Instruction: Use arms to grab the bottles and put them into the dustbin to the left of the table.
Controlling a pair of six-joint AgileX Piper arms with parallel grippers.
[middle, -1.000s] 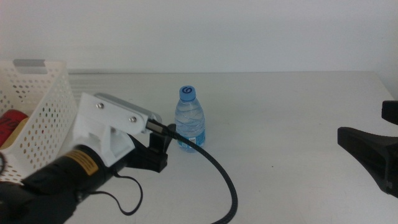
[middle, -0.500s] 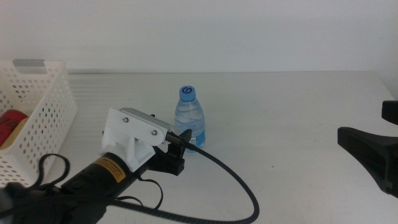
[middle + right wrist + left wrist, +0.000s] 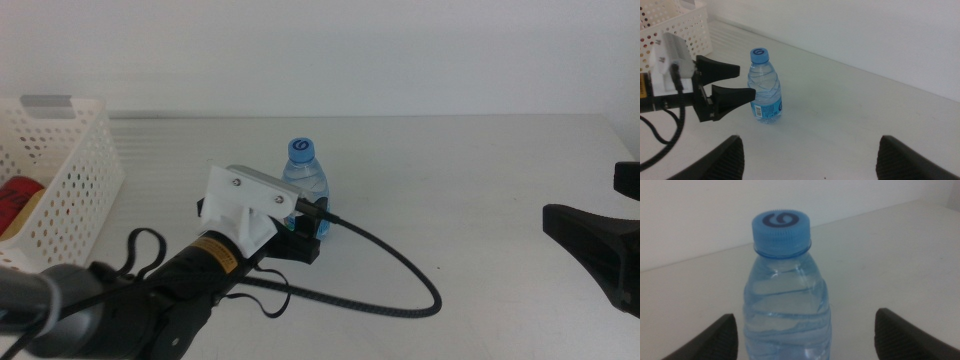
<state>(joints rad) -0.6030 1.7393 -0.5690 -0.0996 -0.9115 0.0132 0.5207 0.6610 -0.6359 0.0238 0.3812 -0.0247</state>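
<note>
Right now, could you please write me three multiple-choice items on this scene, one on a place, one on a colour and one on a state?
1. Where is the clear plastic water bottle standing?
A. inside the white perforated plastic basket
B. upright on the white table, near the middle
C. lying at the table's right edge

2. What colour is the bottle's cap?
A. blue
B. white
C. red

3. How does the left gripper stand?
A. shut on the bottle
B. open, jaws to either side of the bottle
C. open above the basket

Answers: 1 B, the middle view shows it upright on the table, outside the white perforated plastic basket. 2 A, the left wrist view shows a blue ridged cap. 3 B, the left wrist view shows both jaws apart with the bottle between them, untouched. The right gripper waits at the table's right side.
</note>
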